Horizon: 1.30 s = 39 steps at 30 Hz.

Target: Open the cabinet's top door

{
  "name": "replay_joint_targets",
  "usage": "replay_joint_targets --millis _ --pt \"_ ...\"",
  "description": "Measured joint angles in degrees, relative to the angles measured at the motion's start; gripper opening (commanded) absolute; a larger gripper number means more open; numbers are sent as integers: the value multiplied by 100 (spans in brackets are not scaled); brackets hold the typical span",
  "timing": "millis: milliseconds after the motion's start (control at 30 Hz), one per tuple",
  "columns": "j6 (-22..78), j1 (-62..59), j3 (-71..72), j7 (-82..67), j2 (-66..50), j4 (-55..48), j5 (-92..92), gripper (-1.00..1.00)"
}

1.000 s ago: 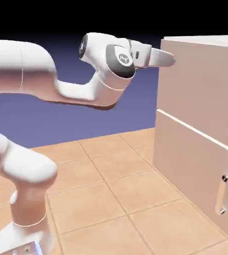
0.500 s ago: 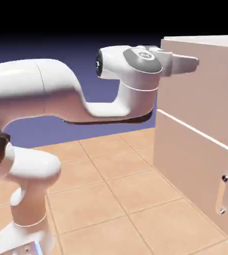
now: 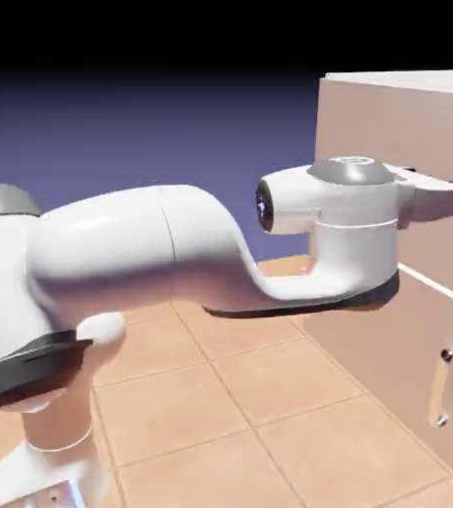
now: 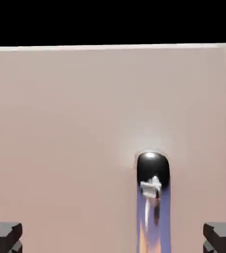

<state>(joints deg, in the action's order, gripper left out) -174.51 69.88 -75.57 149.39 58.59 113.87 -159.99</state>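
A white robot arm (image 3: 161, 248) reaches across a tiled floor (image 3: 309, 422) toward a beige cabinet (image 3: 369, 129), its gripper (image 4: 113, 238) spread wide and holding nothing. The top door (image 4: 75, 138), closed above one lower panel (image 3: 369, 357), fills much of the hand view. Nothing stands between fingertips and door there. Two handles show in the exterior view, one per panel; the hand view shows only the upper handle (image 4: 154, 212), between the two fingertips (image 4: 3, 237), and the door's top edge.

No readable text or signs anywhere
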Motion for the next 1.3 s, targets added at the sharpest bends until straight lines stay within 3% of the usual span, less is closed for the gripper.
replay_joint_targets --millis 267,300,367,767,1300 --pt "-25 1090 -721 383 -2 -918 -597 100" --pt "-30 1280 -821 379 -25 -1087 -595 -100" --pt "-30 1281 -821 379 -25 -1087 -595 -100" --pt "1177 -1162 606 1653 -899 1108 -602 -100" --pt "2226 -4484 3380 1660 -817 3443 996 -100"
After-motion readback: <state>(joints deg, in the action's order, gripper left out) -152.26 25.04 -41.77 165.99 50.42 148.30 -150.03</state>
